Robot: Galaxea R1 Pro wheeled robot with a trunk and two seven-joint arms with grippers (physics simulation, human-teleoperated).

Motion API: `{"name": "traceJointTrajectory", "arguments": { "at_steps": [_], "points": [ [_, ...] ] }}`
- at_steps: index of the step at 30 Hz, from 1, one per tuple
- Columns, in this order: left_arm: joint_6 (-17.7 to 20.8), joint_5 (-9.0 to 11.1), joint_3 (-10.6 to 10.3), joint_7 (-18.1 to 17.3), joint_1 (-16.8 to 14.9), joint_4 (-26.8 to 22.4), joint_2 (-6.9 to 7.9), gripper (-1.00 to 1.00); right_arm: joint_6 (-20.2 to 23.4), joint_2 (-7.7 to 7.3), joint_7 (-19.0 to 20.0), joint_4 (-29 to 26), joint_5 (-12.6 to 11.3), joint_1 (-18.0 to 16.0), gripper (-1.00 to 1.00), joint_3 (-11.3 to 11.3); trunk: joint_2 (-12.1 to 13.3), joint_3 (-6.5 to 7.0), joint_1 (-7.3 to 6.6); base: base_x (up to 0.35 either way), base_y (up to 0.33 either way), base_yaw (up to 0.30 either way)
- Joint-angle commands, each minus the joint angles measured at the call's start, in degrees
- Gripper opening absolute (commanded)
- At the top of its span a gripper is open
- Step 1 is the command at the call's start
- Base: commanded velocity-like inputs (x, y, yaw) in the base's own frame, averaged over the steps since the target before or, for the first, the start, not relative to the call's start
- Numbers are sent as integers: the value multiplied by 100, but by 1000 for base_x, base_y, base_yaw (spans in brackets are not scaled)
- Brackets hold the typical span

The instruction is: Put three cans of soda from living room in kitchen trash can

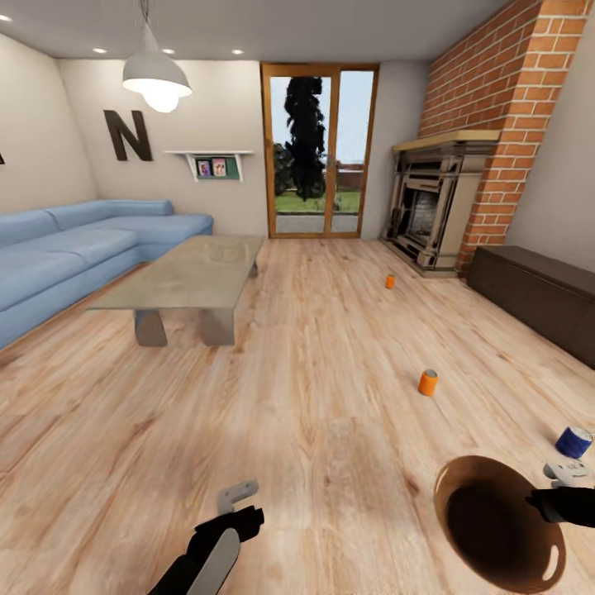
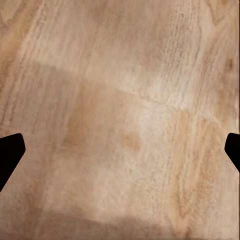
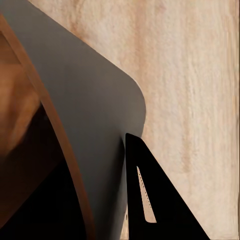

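At the far left a blue sofa lines the wall, with a low stone coffee table in front of it on the wood floor. The left gripper hangs low over bare boards, holding nothing; in the left wrist view its fingers sit far apart at the two edges.

Moving right, three cans rest on the floor. The far orange can stands near the brick fireplace. The near orange can stands upright in open floor. The blue can stands upright, just beyond the right gripper.

The trash can is carried at the lower right, its dark mouth open upward. The right gripper appears clamped on its rim: the right wrist view shows a finger against the wall.

The blue can lies nearest, on the right arm's side, but that arm looks occupied. The free left arm would likely have to reach across.
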Motion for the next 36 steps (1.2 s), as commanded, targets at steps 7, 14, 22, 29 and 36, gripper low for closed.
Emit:
{"name": "traceJointTrajectory", "arguments": {
  "at_steps": [7, 14, 22, 29, 36],
  "points": [
    [4, -2, 0, 1, 2, 4, -4, 100, -10, -1, 4, -1, -5, -4, -100, -3, 0, 0, 0, 0, -260, -295],
    [5, -2, 0, 8, 1, 5, -5, 100, -10, -1, 3, -1, -5, -4, -100, -3, 0, 0, 0, 0, -298, -295],
    [5, -5, 0, 9, 2, 5, -5, 100, -10, -8, 3, 2, -5, -8, -100, -10, 0, 0, 0, 0, -302, -295],
    [5, -10, 0, 9, 2, 5, -3, 100, -17, -89, 3, 27, -1, -12, -100, -9, 0, 0, 0, 77, -301, -295],
    [3, -11, 0, 9, 2, 5, -3, 100, -58, -324, 47, 58, -32, -12, -100, -10, 0, 0, 0, 218, -269, -295]
  ]
}}
